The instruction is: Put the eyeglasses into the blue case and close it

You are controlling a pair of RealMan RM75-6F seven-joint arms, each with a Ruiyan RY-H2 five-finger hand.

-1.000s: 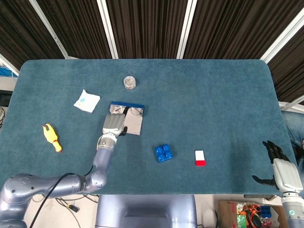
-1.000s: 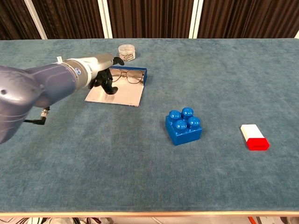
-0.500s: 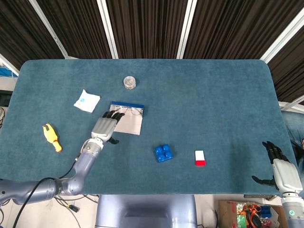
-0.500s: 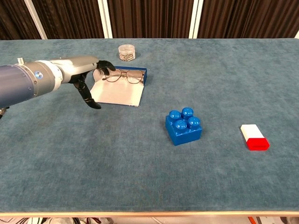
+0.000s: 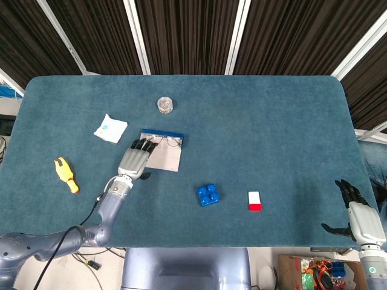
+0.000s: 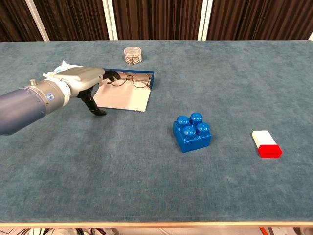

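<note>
The blue case [image 5: 162,133] lies open, its pale inner panel [image 6: 124,100] flat on the table. The thin-framed eyeglasses [image 5: 166,142] rest in its far half, against the blue rim [image 6: 152,78]. My left hand [image 5: 134,160] is at the case's left edge, fingers spread and reaching toward the left end of the eyeglasses [image 6: 129,80], thumb hanging down; in the chest view the left hand [image 6: 83,78] grips nothing. My right hand [image 5: 357,214] hangs off the table's near right corner, fingers apart and empty.
A small clear jar [image 5: 165,105] stands behind the case. A white packet [image 5: 110,128] lies to the case's left, and a yellow toy [image 5: 66,174] sits further left. A blue brick [image 6: 192,131] and a red-and-white block [image 6: 266,143] lie to the right.
My left hand has drawn back off the case's inner panel to its left edge. The eyeglasses and case stay where they were, and the right hand is still.
</note>
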